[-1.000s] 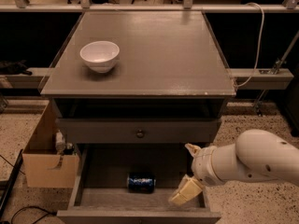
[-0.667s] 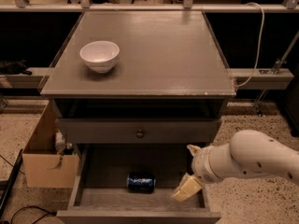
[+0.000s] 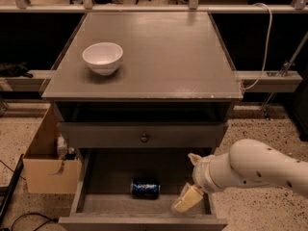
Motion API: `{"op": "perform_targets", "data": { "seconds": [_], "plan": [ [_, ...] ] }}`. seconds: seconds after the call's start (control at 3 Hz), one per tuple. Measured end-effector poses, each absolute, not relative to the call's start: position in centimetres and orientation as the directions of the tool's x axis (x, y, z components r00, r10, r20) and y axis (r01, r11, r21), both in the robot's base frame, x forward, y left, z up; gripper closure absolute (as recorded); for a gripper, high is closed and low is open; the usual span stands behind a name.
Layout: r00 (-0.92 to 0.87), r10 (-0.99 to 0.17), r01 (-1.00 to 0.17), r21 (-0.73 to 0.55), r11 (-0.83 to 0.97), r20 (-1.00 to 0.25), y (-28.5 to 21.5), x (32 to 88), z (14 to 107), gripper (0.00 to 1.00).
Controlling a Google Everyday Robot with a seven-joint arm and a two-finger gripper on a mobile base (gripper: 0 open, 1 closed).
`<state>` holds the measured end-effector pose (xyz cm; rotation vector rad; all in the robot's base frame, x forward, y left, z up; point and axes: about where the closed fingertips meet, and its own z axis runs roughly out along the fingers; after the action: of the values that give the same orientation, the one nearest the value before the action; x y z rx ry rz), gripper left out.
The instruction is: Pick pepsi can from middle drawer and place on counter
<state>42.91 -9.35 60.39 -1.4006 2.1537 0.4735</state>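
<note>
Camera view finds us reaching: our cream two-finger gripper [image 3: 186,182] hangs, fingers apart, inside the shallow grey wooden middle drawer [image 3: 108,174], just right of the small blue metal pepsi can [image 3: 145,188] lying sideways. Next we likely shift left, straddle it, close.

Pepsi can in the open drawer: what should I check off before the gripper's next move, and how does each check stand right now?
1. The middle drawer is pulled out far enough to reach in: ok.
2. The pepsi can is in view, lying on its side on the drawer floor: ok.
3. The gripper is open and holds nothing: ok.
4. The gripper is lined up on the can: not ok. It sits at the drawer's right side, apart from the can.
5. The counter has a free spot: ok. Only the white bowl stands on it, at the left.
6. The can is free to lift and not stuck: cannot tell.
</note>
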Motion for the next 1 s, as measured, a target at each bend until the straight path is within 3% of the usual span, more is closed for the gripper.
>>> {"op": "perform_targets", "data": {
  "seconds": [1.0],
  "plan": [
    [-0.379,-0.753,-0.911,0.072,0.407,-0.538,-6.3,46.9,46.9,0.00]
  ]
}}
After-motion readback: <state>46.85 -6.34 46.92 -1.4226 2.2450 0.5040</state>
